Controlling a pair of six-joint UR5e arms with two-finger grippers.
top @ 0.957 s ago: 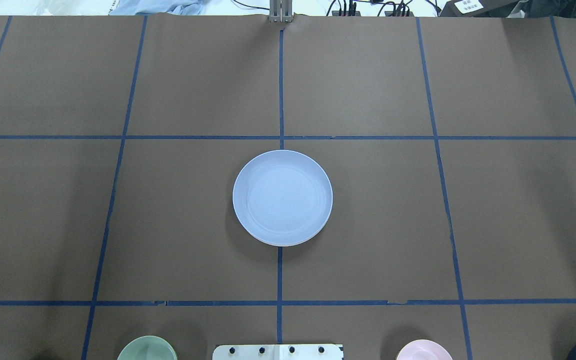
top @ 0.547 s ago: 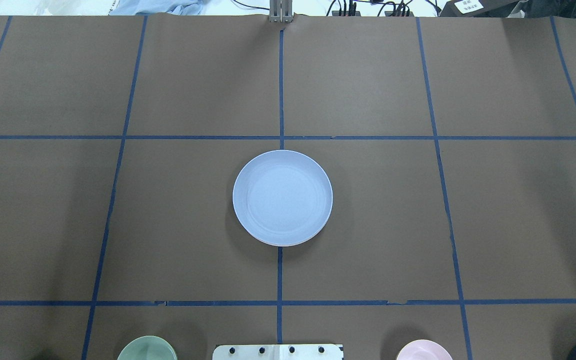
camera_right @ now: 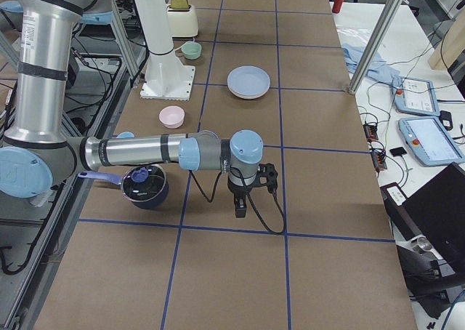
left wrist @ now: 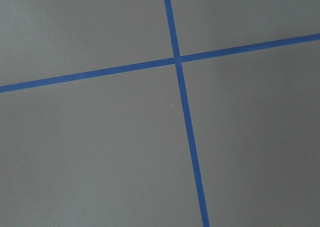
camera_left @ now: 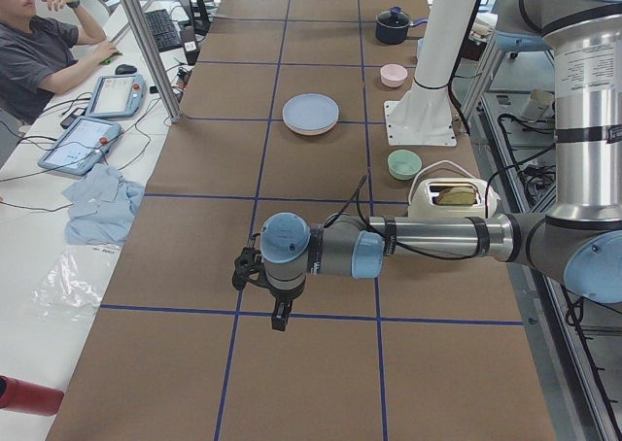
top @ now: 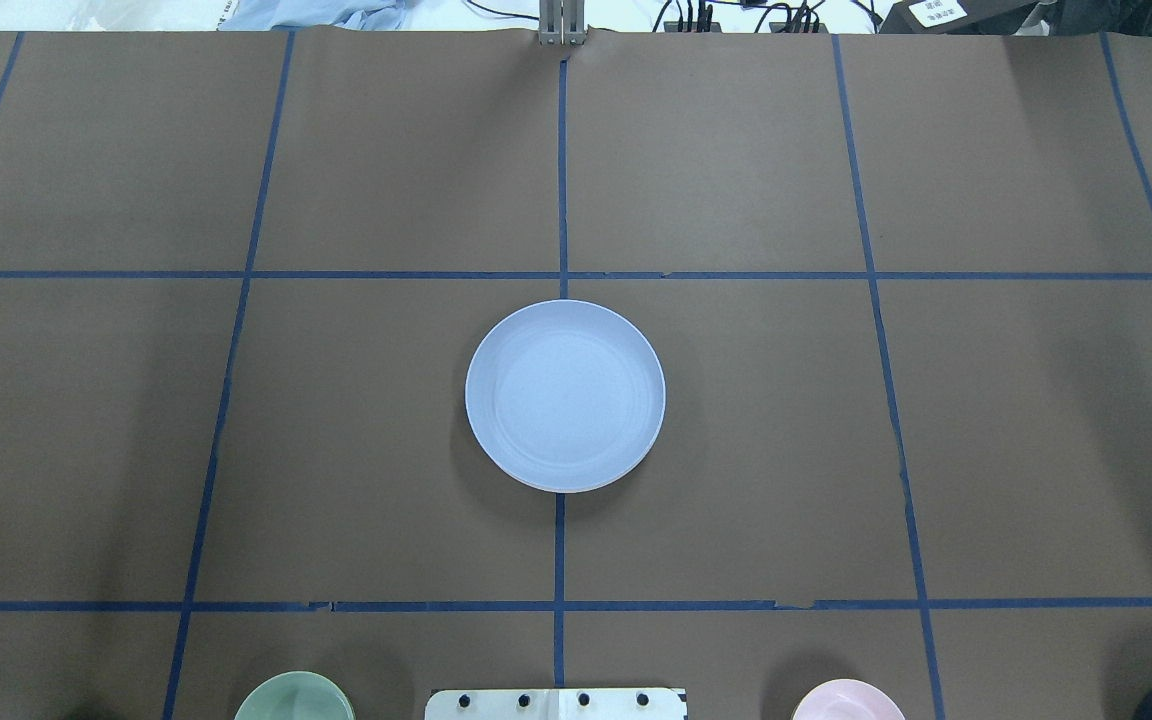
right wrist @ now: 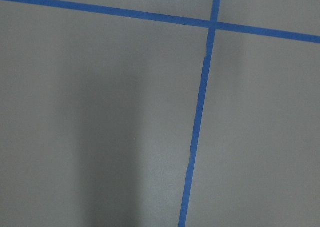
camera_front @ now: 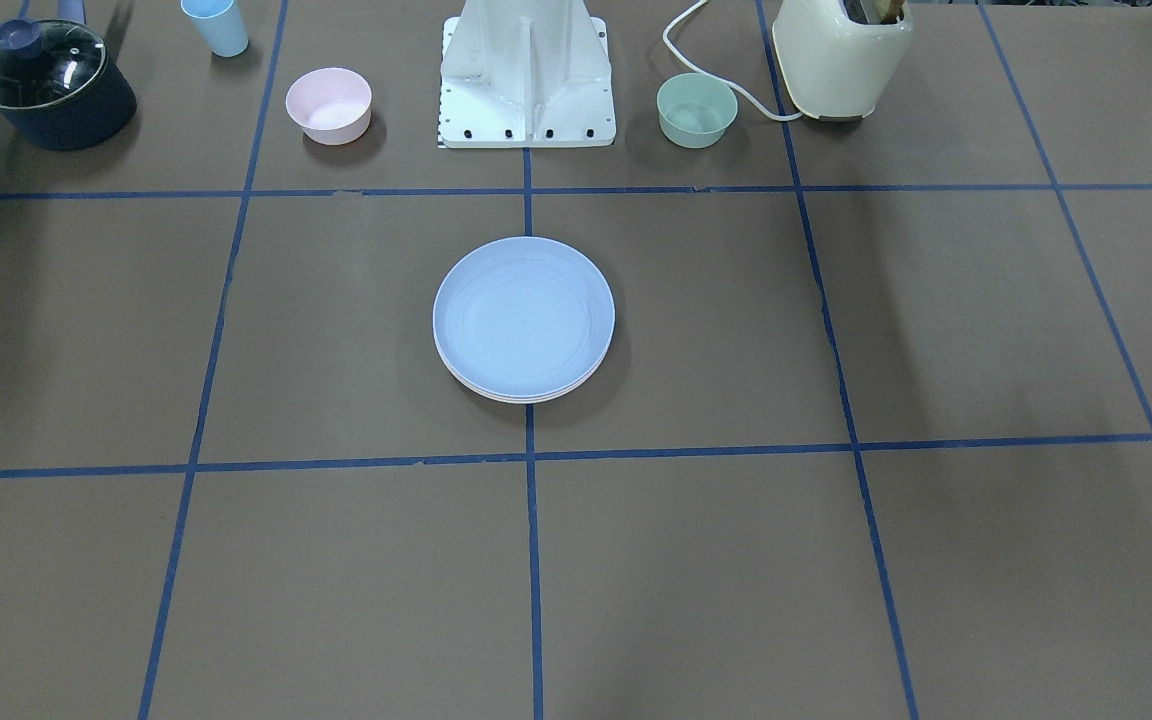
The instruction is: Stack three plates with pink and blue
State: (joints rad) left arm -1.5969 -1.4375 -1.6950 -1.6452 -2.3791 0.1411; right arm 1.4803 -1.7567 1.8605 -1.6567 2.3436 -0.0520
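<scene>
Overhead exterior: brown table (top: 236, 450) gridded in blue tape (top: 560, 550), with the blue plate (top: 565, 396) dead centre on the middle line, exactly where it lay a second ago. The front-facing camera adds paler plate rims (camera_front: 526, 398) stacked beneath it. Side views catch the left gripper (camera_left: 279, 322) and right gripper (camera_right: 240, 212) over bare table, well apart from the plates. Fingers released or clenched? Cannot tell. An operator (camera_left: 39, 52) sits alongside.

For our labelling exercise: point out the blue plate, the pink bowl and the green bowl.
blue plate (camera_front: 524, 312): front-facing view, its centre.
pink bowl (camera_front: 328, 102): front-facing view, its inside.
green bowl (camera_front: 697, 105): front-facing view, its inside.
</scene>
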